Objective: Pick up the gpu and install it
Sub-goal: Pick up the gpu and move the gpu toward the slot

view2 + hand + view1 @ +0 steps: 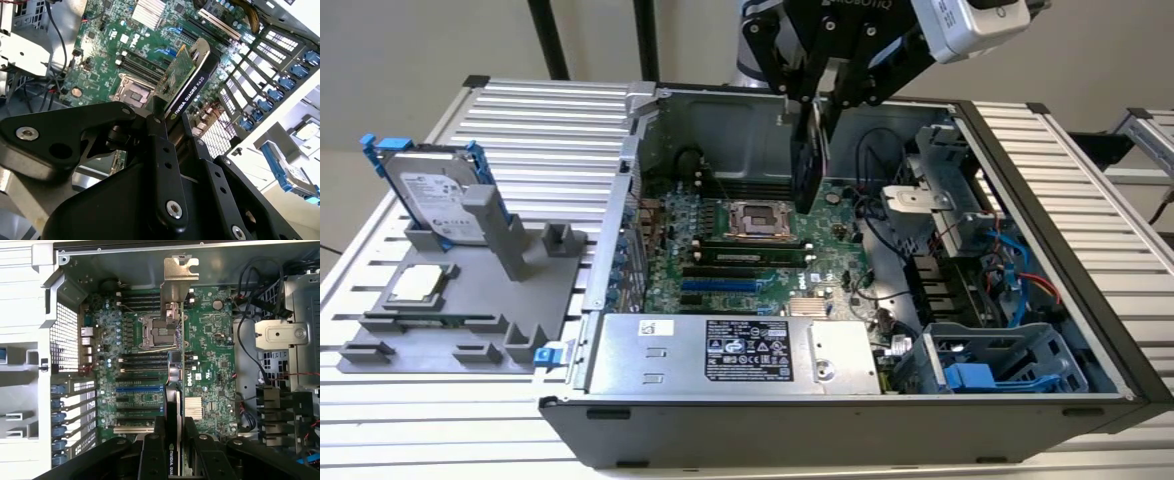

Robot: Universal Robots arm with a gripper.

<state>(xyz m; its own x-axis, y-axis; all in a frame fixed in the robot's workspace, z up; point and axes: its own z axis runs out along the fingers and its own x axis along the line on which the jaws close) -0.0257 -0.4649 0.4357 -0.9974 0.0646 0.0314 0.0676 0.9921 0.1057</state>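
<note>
A plain pale beige wall [414, 45] is standing behind everything, taking soft, even light. Two thin black upright poles [550, 40] are rising in front of it. A silver ribbed aluminium table [534, 110] is stretching across the exterior view, its slats catching pale highlights.

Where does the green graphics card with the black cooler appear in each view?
Exterior view: the green graphics card with black cooler hangs edge-on over the motherboard.
Second wrist view: tilted, green board side and labelled edge showing.
First wrist view: edge-on over the motherboard.
Landmark: square silver CPU socket.
</note>
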